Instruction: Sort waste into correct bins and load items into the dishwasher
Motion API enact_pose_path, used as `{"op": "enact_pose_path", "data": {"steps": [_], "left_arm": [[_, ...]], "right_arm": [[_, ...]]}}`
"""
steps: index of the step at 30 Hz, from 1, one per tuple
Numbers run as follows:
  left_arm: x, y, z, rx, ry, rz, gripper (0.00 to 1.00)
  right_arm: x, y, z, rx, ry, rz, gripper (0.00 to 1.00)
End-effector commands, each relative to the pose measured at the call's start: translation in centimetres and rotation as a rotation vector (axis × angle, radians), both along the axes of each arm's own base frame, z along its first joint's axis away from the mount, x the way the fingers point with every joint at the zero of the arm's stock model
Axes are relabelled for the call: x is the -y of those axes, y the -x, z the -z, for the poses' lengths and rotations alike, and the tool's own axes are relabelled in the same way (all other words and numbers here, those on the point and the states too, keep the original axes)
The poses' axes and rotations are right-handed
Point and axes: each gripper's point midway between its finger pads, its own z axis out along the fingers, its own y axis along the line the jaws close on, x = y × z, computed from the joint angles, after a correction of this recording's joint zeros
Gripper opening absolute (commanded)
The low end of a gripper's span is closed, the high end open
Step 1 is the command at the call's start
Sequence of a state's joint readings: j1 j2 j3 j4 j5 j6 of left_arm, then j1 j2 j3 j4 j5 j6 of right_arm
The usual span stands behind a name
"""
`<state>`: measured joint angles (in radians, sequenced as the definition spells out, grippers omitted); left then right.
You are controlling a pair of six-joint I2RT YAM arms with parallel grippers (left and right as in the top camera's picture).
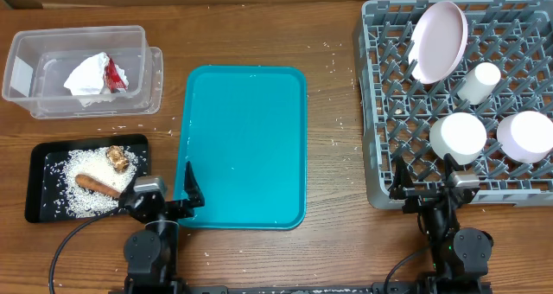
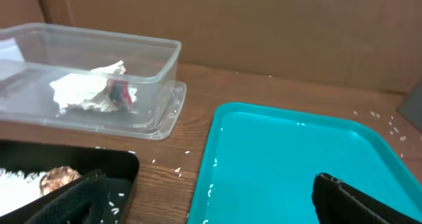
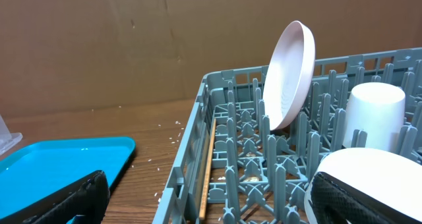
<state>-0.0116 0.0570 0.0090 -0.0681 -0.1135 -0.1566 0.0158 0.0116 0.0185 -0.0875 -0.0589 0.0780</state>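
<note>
The teal tray (image 1: 246, 147) lies bare at the table's middle; it also shows in the left wrist view (image 2: 297, 165). The clear bin (image 1: 82, 69) at the back left holds crumpled white paper with a red bit (image 1: 97, 74). The black tray (image 1: 52, 186) holds rice and brown food scraps (image 1: 108, 175). The grey dishwasher rack (image 1: 389, 112) at the right holds a pink plate (image 1: 439, 40), a white cup (image 1: 479, 80) and two white bowls (image 1: 459, 137). My left gripper (image 1: 164, 199) is open and empty at the teal tray's near left corner. My right gripper (image 1: 432, 194) is open and empty at the rack's near edge.
Loose rice grains lie scattered on the wooden table around the teal tray (image 1: 333, 65). A thin wooden stick (image 3: 206, 168) lies inside the rack along its left wall. A cardboard wall stands behind the table.
</note>
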Motion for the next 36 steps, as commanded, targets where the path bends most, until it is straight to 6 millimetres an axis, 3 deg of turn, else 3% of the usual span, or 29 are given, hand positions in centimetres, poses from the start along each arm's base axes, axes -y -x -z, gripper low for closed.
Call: {"op": "enact_pose_path", "data": {"steps": [1,36], "left_arm": [[-0.72,0.25,-0.92,0.053,0.06,-0.04,1.0],[-0.28,0.21,-1.0,0.049,0.001,-0.008,1.0]], "right_arm": [[0.07,-0.02,0.15,0.005,0.001,0.007,1.0],[0.07,-0.02,0.15,0.005,0.001,0.007,1.0]]}}
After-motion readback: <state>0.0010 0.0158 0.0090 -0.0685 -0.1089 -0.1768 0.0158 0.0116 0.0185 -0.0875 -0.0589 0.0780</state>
